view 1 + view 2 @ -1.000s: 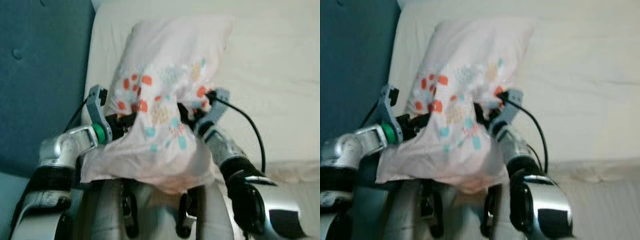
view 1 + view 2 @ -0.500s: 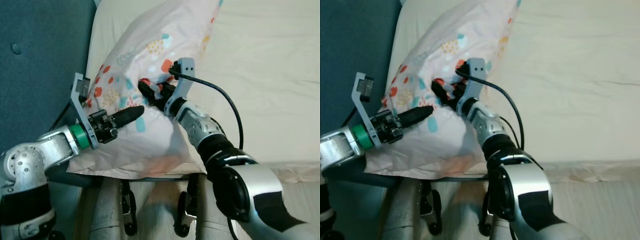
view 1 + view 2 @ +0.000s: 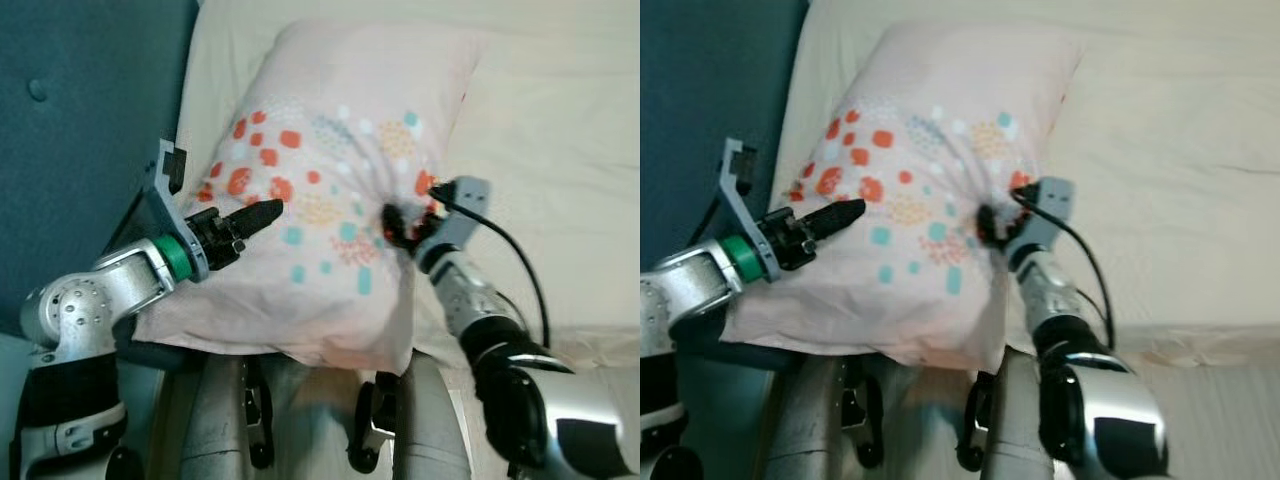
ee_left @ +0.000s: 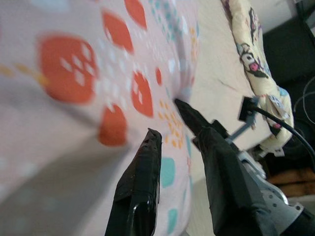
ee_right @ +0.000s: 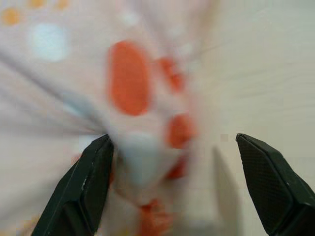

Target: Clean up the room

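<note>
Cream-sheeted bed beside a teal upholstered headboard: a pale pink pillow printed with orange, teal and yellow dots lies on the mattress near the headboard, its near edge hanging over the side of the bed above the robot's silver legs.

At the pillow's left side, the left gripper points across the fabric from the end of a silver arm with a green ring at the wrist. Its two black fingers stand a narrow gap apart, with nothing between them, and the wrist view shows them lying close over the printed cover; whether the tips touch the cloth cannot be told.

On the pillow's right side, the right gripper is pressed into the cover, where the fabric puckers into radiating creases around it. In the right wrist view the fingers are spread wide, with a bunched fold of the dotted cloth against one finger and bare cream sheet showing by the other. A black cable loops from the grey camera bracket on that wrist back along the forearm.
</note>
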